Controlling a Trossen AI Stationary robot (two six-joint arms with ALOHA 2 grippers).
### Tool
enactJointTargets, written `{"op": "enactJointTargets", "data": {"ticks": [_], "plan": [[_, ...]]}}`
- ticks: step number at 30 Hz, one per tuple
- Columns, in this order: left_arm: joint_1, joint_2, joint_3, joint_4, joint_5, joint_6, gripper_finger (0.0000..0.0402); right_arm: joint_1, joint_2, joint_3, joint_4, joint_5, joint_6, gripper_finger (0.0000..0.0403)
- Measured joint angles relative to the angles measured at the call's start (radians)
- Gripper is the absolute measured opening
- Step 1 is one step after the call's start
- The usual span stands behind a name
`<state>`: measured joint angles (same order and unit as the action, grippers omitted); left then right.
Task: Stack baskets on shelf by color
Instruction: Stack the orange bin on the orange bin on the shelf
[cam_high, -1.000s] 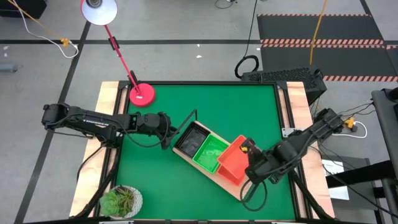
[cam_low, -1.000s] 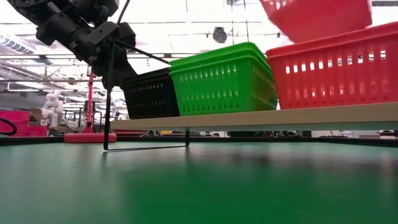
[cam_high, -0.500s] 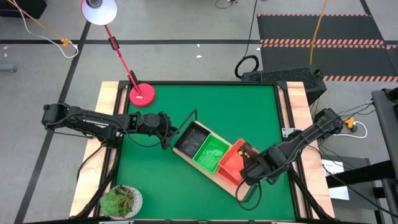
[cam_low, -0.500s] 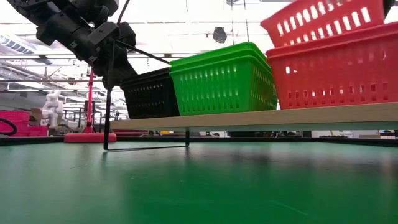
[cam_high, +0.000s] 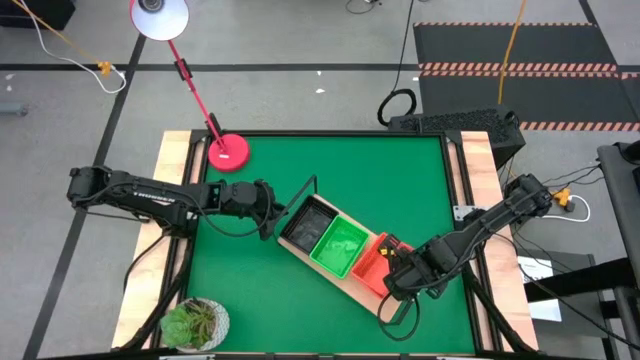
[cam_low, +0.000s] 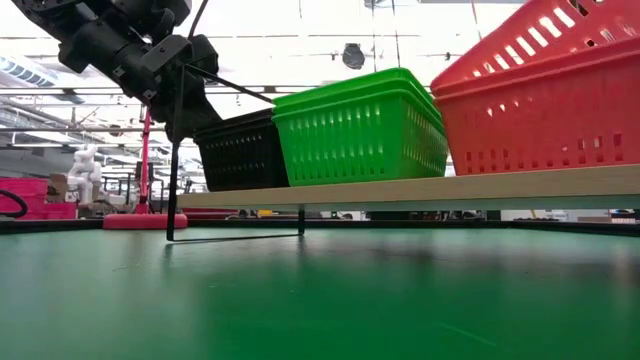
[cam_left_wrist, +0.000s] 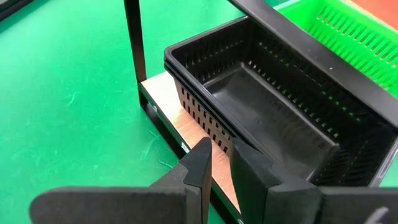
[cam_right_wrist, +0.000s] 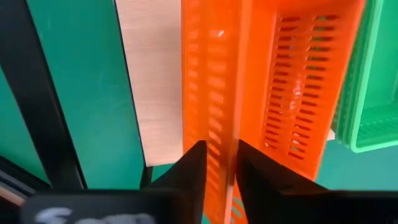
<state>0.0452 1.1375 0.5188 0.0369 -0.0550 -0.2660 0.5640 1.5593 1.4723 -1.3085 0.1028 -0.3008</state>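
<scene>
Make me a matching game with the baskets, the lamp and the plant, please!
Things:
1. black baskets
2. green baskets
3. red baskets
4. plant

Places:
A. middle of the shelf
B. table corner near the left arm
C. shelf end by the right pincer
D. shelf end by the left pincer

Pairs: 1-D, 2-A, 3-C, 4-B

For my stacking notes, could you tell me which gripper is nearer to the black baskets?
Left. The left gripper sits right beside the black baskets at that end of the shelf; the right gripper is at the far end, by the red baskets.
</scene>
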Motion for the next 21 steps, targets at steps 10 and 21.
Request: {"op": "enactJointTargets", "data": {"ticks": [10,21], "plan": [[0.0,0.0,0.0,0.02,-0.001,0.01,0.0058,0.0,-0.001,0.0,0.006,0.0,0.013,0.0139],[0.0,0.0,0.0,0.02,0.0,0.009,0.0058,0.001,-0.056,0.002,0.037,-0.003,0.068,0.0058]]}}
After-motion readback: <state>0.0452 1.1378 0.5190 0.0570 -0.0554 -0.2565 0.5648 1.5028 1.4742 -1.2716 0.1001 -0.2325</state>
